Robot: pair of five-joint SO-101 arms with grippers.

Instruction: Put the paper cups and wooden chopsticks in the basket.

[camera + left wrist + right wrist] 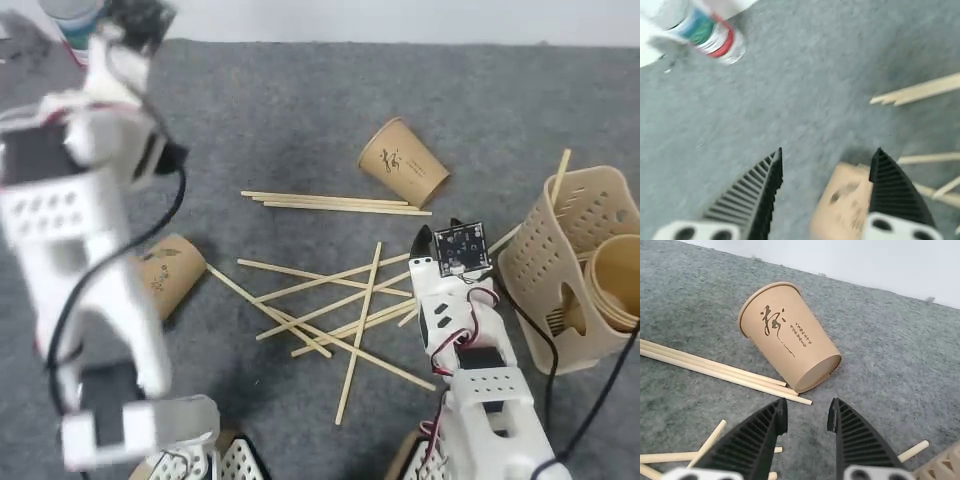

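One paper cup [403, 163] lies on its side at the back of the grey mat. My right gripper [807, 412] is open by a narrow gap just short of that cup's [790, 340] base, holding nothing. A second cup [168, 272] lies on its side at the left, partly behind my raised left arm. My left gripper [829, 150] hangs wide open above this cup [840, 210]. Several wooden chopsticks [345, 300] lie scattered in the middle, and a few [335, 203] lie in a row near the far cup. The beige basket [540, 270] at the right holds stacked cups [615, 280] and a chopstick [558, 180].
A bottle [705, 32] with a red and green label stands at the mat's far left edge. The white wall [865, 260] runs along the back. The right arm [480, 380] stretches from the front edge, with cables beside the basket.
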